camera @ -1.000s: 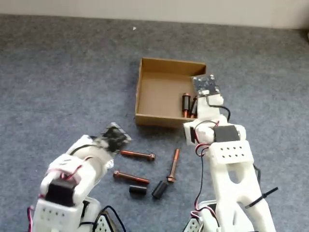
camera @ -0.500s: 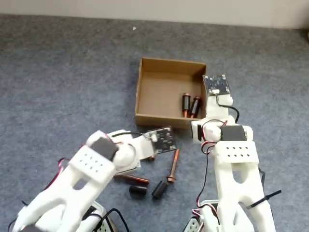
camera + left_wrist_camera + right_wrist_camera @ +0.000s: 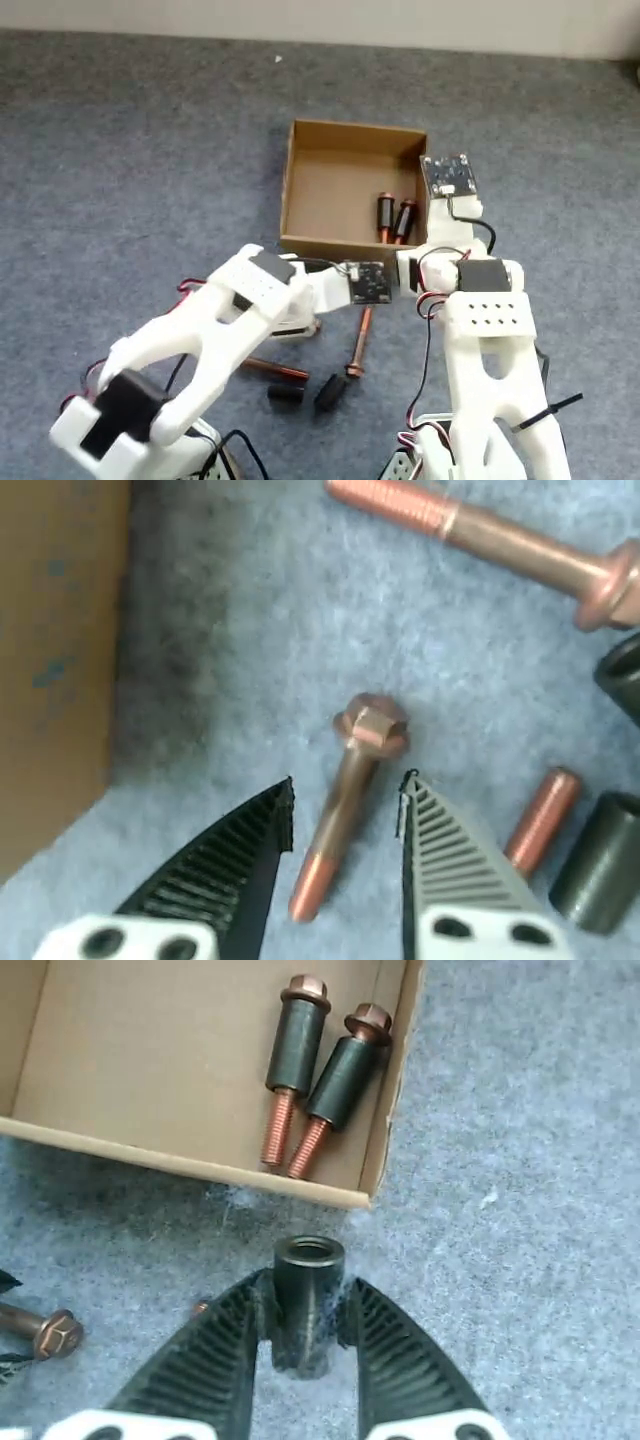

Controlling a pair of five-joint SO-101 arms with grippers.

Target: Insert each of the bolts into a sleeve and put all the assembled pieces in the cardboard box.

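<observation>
- Where the left arm crosses, a loose bolt is partly hidden.
- Left gripper spread, straddling a flat second bolt, head away from wrist.
- Right gripper pinches sleeve, axis along fingers, just outside cardboard box.

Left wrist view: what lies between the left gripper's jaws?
A copper bolt lies on the carpet between the open jaws of the left gripper, head pointing away; the left wrist view shows it.
</observation>
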